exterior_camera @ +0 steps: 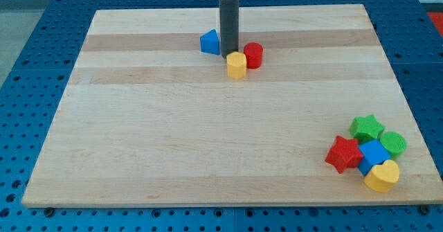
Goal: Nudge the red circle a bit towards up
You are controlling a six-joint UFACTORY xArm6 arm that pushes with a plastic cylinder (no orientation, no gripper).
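Starting at the view's left, the wooden board (138, 135) carries nothing until the small group near its top centre. First in that group is the blue block (209, 42), a roughly triangular piece. Just to its right the dark rod (229, 25) comes straight down from the view's top, and my tip (229, 54) meets the board between the blue block and the yellow hexagonal block (237, 64), right at the yellow one's upper left edge (whether it actually touches is hard to tell). There is no hand or jaw on this arm, only the rod, so nothing opens, closes or clamps. The red circle (253, 55) stands just right of the tip, touching the yellow block at its upper right.

Well apart, at the view's lower right corner, a second cluster sits packed together: a red star (344, 154), then a blue block (374, 153), a green star (366, 128) above it, a yellow heart-like block (382, 176) below, and a green circle (393, 143) farthest right
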